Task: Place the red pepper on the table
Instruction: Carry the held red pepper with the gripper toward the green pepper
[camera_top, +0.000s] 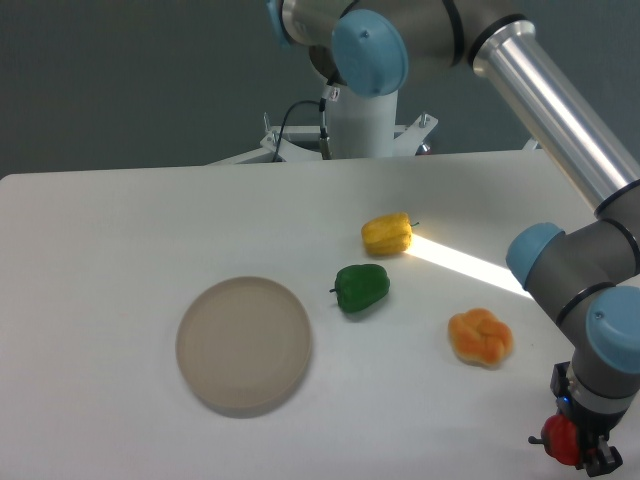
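Observation:
At the bottom right corner, my gripper (572, 447) hangs from the arm with its black fingers shut on the red pepper (560, 438). Only a small glossy red part of the pepper shows between the fingers. It is over the white table (120, 250), near the front right edge; whether it touches the surface I cannot tell.
A round beige plate (244, 343) lies left of centre. A green pepper (361, 287) sits in the middle, a yellow pepper (387, 234) behind it, and an orange lobed pepper (481, 337) to the right, close to the arm. The robot base stands at the back.

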